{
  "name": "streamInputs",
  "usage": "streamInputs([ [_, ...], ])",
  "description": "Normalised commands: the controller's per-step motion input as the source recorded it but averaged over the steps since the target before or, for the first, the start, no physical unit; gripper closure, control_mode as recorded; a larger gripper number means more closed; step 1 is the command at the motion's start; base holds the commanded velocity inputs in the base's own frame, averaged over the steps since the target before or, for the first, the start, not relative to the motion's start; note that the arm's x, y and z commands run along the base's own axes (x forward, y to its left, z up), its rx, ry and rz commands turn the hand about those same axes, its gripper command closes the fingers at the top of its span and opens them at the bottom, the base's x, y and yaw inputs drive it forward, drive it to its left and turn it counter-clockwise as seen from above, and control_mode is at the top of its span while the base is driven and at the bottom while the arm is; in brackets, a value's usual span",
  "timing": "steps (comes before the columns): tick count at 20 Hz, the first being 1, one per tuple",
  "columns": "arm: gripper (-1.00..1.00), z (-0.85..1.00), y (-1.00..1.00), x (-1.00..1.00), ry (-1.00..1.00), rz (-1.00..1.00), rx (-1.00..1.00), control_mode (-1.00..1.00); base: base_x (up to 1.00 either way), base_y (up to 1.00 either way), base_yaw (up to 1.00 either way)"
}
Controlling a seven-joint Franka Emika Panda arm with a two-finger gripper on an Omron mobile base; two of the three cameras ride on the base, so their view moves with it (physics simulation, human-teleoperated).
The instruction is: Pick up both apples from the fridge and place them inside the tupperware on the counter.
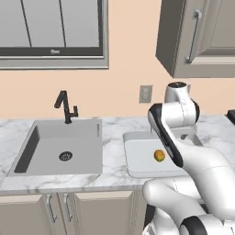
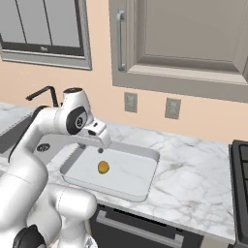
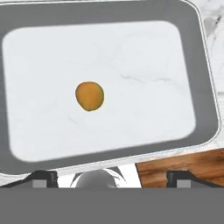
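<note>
Apples: one yellow-orange apple [image 3: 89, 96] lies inside the tupperware [image 3: 205, 87], on its floor and apart from every wall; it is small, round and slightly lumpy, with no stem to be made out. In the left base view the apple [image 1: 159, 155] sits just beside the robot's forearm, which covers the right part of the container [image 1: 133, 158]. The right base view shows the fruit [image 2: 103, 167] a little left of the middle of the tupperware [image 2: 145, 181].

The tupperware is shallow, white, rectangular with rounded corners and a raised rim, and it rests on the marble desk [image 1: 112, 133] right of the sink [image 1: 59, 149]. Its near edge is in view in the lower part of the hand view.

End effector [image 2: 100, 145]: it hangs above the container, over the apple. Its fingers [image 3: 43, 178] stand wide apart at the bottom corners of the hand view, with nothing between them and nothing held. In the left base view it is hidden behind the arm.

A faucet [image 1: 65, 106] stands behind the sink. Wall outlets [image 2: 131, 102] are on the peach wall. A small mark on the window frame [image 1: 55, 52] is too small to read; no other writing is legible.
</note>
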Motion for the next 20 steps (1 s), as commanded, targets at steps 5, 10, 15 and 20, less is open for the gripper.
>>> streamInputs([
  [5, -1.00, 0.36, 0.09, -0.49, 0.00, 0.00, 0.00, -1.00, 0.00, 0.00, 0.00],
  [10, -1.00, 0.42, 0.13, -0.41, 0.00, 0.00, 0.00, -1.00, 0.00, 0.00, 0.00],
  [15, -1.00, 0.46, 0.12, -0.23, 0.00, 0.00, 0.00, -1.00, 0.00, 0.00, 0.00],
  [20, -1.00, 0.43, 0.07, -0.25, 0.00, 0.00, 0.00, -1.00, 0.00, 0.00, 0.00],
])
